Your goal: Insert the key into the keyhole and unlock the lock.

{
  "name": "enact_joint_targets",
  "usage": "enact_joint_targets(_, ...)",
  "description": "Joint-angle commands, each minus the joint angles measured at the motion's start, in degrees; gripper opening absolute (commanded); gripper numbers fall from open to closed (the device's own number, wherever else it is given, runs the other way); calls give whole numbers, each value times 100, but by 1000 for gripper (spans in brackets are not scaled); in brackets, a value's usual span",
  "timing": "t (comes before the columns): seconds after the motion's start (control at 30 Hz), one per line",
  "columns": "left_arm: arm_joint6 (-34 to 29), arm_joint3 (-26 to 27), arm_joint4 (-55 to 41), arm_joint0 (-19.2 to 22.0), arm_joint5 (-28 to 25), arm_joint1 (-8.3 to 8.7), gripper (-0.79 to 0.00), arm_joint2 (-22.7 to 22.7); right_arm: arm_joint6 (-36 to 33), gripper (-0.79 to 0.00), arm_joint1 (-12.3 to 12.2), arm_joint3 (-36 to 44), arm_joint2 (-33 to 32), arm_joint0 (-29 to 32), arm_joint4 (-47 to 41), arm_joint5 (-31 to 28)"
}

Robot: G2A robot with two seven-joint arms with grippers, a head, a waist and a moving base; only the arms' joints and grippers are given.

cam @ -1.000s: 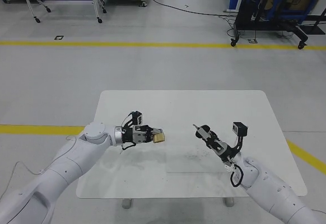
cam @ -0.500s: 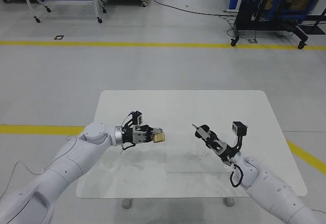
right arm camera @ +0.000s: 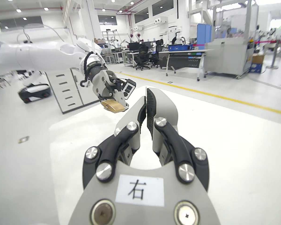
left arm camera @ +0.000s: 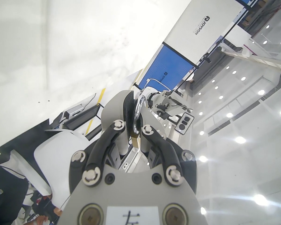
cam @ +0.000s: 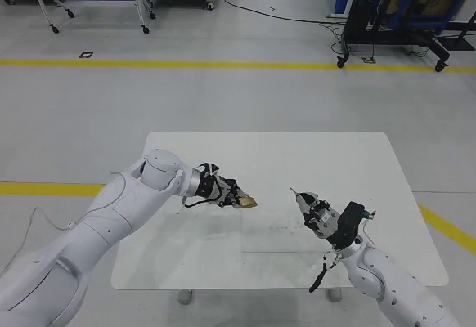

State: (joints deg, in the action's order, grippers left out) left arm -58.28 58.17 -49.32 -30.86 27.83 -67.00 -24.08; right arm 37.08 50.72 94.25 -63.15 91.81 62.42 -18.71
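Right up close, the right gripper (right arm camera: 146, 92) has its ribbed pads pressed narrow together, and from above you can see why: the right gripper (cam: 304, 201) is pinching the key (cam: 294, 192), whose thin silver tip pokes out past the fingertips and points across the table (cam: 344, 155) toward the other arm. Look a little further over and there's a gap of bare white tabletop, so key and lock are apart, not touching! Beyond that gap comes the lock (right arm camera: 114, 105), a brass padlock held up off the surface, its body jutting out from the fingers and its silver shackle tucked back by the pads. Clamped around it is the left gripper (right arm camera: 114, 94), closed snugly on the lock; from above, the left gripper (cam: 232, 199) sits over the left half of the table with the lock (cam: 247, 201) leading the way. That arm's own wrist camera catches a sliver of brass lock (left arm camera: 135, 141) wedged between the two black linkages of the left gripper (left arm camera: 134, 127). Whether the keyhole faces the key, I cannot tell. Further back stands a grey drawer cabinet (right arm camera: 68, 90), then a yellow line (right arm camera: 201, 91) on the floor, and far off, office chairs (right arm camera: 140, 58) at desks.
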Motion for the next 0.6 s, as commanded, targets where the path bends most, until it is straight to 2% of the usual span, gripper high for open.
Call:
enact_joint_targets(0.0,-292,-72,-121,16,-222,-105,-785,41,5,-785,-13,103,-64,116,174,151)
enact_joint_targets(0.57,-162,-4,-78,-23,-320,-106,-785,17,5,-785,-13,103,-64,116,174,151)
